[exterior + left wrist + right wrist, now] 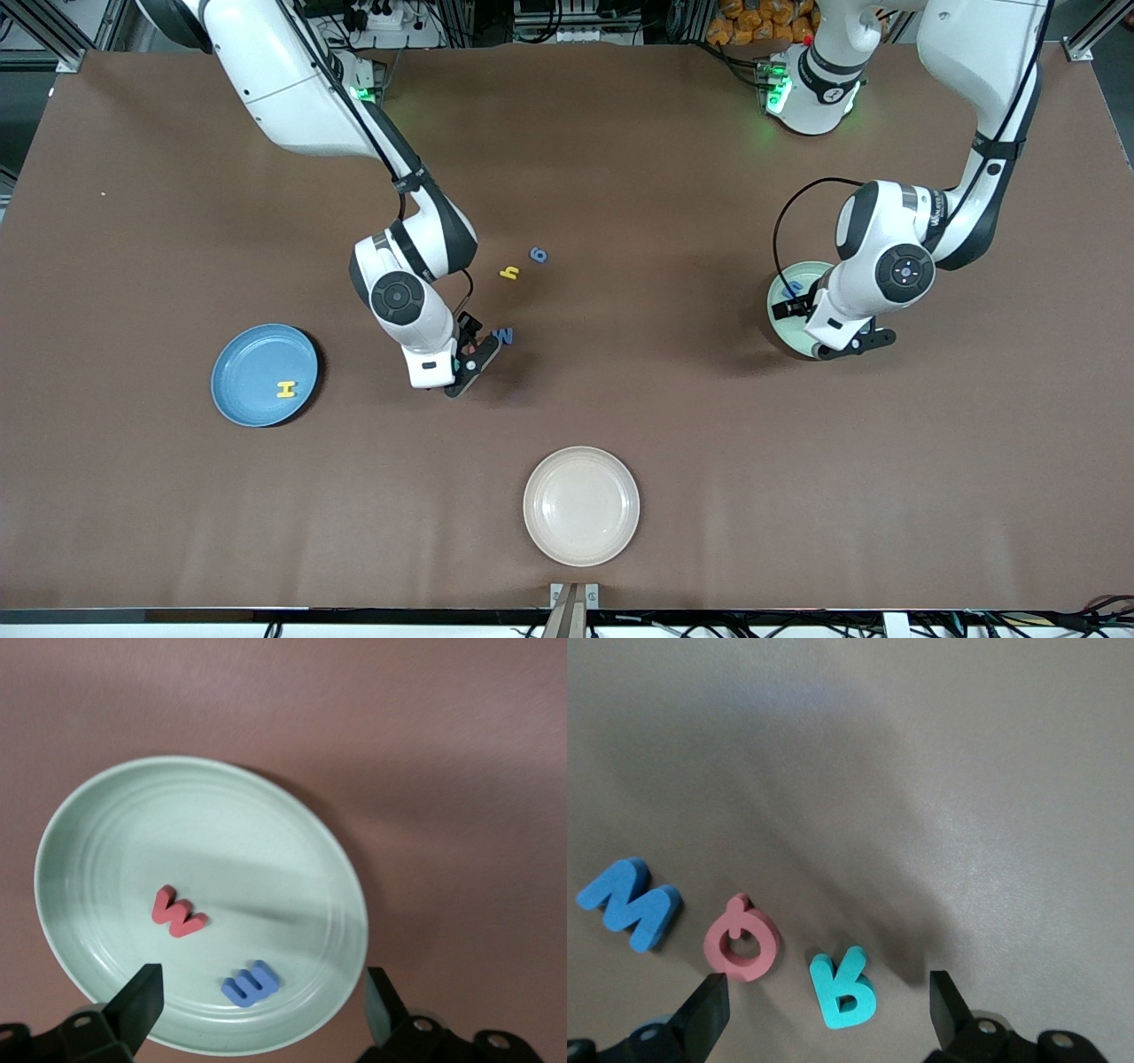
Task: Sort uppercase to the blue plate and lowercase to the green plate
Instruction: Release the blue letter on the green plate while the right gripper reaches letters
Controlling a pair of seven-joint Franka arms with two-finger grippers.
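Observation:
My left gripper (264, 1005) hangs open over the green plate (221, 833), nothing between its fingers. A blue lowercase m (251, 982) and a red lowercase w (177, 913) lie in that plate. My right gripper (828, 1010) is open just above the table, over the teal uppercase R (843, 990). Beside the R lie the red uppercase Q (741, 939) and the blue uppercase W (629, 904). In the front view the right gripper (474, 359) hides the Q and R; only the W (503, 336) shows. The blue plate (252, 354) holds a yellow H (286, 388). A yellow h (509, 273) and a blue g-like letter (539, 255) lie mid-table.
A cream plate (581, 505) with nothing in it sits near the table's front edge. The left arm's hand (855, 346) covers most of the green plate (780, 323) in the front view.

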